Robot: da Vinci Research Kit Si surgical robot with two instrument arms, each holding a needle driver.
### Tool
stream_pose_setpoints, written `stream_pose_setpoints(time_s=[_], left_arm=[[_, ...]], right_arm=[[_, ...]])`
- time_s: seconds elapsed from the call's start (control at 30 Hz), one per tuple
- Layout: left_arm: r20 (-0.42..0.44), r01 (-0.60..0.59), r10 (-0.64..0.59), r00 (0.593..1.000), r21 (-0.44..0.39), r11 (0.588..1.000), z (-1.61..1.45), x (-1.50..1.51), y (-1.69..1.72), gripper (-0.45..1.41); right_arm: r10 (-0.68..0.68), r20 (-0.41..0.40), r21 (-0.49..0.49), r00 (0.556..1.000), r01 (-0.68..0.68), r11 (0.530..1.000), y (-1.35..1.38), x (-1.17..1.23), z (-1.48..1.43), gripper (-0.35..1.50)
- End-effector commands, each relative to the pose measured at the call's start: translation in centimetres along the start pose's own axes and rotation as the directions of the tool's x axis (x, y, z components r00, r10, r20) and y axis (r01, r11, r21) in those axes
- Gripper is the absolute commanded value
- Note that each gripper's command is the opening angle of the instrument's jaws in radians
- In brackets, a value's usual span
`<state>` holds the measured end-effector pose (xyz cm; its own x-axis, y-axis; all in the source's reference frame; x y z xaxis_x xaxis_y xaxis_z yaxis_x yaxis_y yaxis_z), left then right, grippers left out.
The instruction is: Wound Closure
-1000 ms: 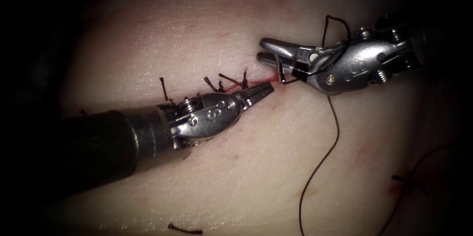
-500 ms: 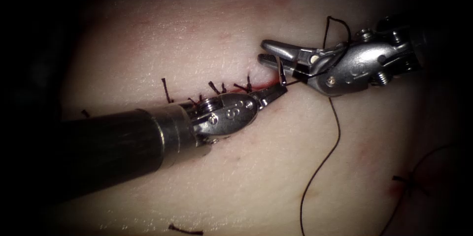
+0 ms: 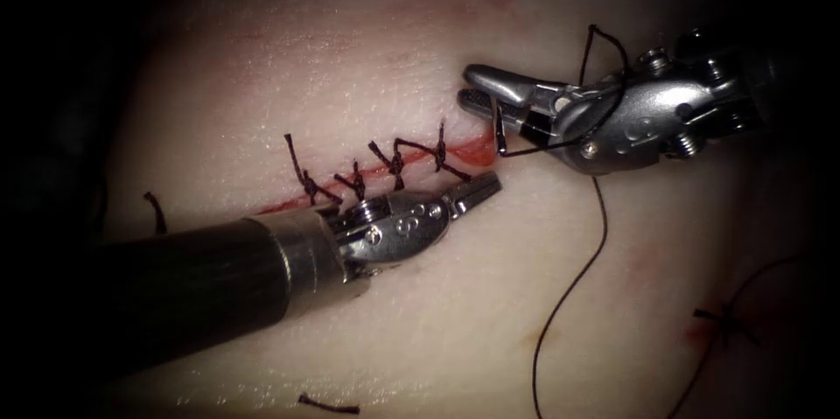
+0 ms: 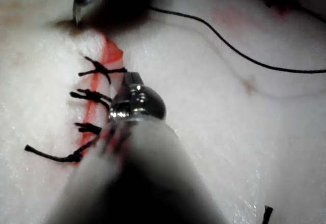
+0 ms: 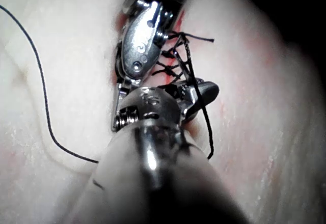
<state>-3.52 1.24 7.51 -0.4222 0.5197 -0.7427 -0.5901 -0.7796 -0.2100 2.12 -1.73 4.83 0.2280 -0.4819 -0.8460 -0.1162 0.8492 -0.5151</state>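
The cut [image 3: 367,176] runs slantwise across the pale tissue [image 3: 367,60], with several dark knotted stitches [image 3: 395,161] over it and red fluid [image 3: 477,152] at its open right end. My right tool [image 3: 477,92] comes in from the right with its jaws shut on the curved needle [image 3: 499,126] near mid-curve. The needle hangs down towards the red fluid; I cannot tell whether its tip touches the tissue. Thread [image 3: 600,209] loops over the right tool and trails down the tissue. My left tool [image 3: 479,190] lies just below the cut's right end, shut and holding nothing.
Cut ends of thread lie at the bottom [image 3: 328,404] and at the left [image 3: 156,209]. A separate dark stitch [image 3: 719,323] sits at the far right. In the right wrist view the left tool [image 5: 140,40] lies close beyond the right tool [image 5: 153,107].
The left tool first reached right along the cut, then drew back downwards off it, uncovering the stitches and red fluid. The right tool with the needle barely moved.
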Motion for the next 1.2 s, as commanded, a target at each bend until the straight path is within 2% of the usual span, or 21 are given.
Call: stream_pose_setpoints(time_s=[0.03,0.4,0.53,0.6,0.8,1.03,1.2], left_arm=[[-0.002,0.002,-0.002,1.000,0.001,1.000,0.09,-0.03,0.01,-0.13],[-0.009,0.005,-0.005,1.000,-0.007,1.000,0.12,-0.21,0.02,-0.15],[-0.011,0.006,-0.006,1.000,-0.011,1.000,0.11,-0.21,0.03,-0.15],[-0.011,0.006,-0.007,1.000,-0.011,1.000,0.11,-0.21,0.05,-0.15],[-0.014,0.008,-0.008,1.000,-0.017,1.000,0.09,-0.19,0.07,-0.15],[-0.014,0.007,-0.007,1.000,-0.024,1.000,0.03,-0.20,0.10,-0.15],[-0.015,0.006,-0.007,1.000,-0.027,1.000,0.02,-0.20,0.09,-0.15]], right_arm=[[-0.002,-0.004,0.000,1.000,0.002,1.000,-0.04,0.04,0.06,-0.35],[-0.057,-0.027,-0.036,0.998,0.056,0.998,0.02,0.12,0.02,-0.35],[0.112,-0.001,-0.013,0.994,-0.112,0.994,0.08,-0.08,0.07,-0.35],[0.210,0.016,0.001,0.978,-0.210,0.978,0.09,-0.18,0.10,-0.35],[0.388,0.077,0.049,0.919,-0.392,0.919,0.11,-0.34,0.20,-0.35],[0.417,0.151,0.160,0.896,-0.439,0.884,0.21,-0.44,0.35,-0.35],[0.491,0.226,0.240,0.842,-0.536,0.809,0.32,-0.44,0.46,-0.35]])
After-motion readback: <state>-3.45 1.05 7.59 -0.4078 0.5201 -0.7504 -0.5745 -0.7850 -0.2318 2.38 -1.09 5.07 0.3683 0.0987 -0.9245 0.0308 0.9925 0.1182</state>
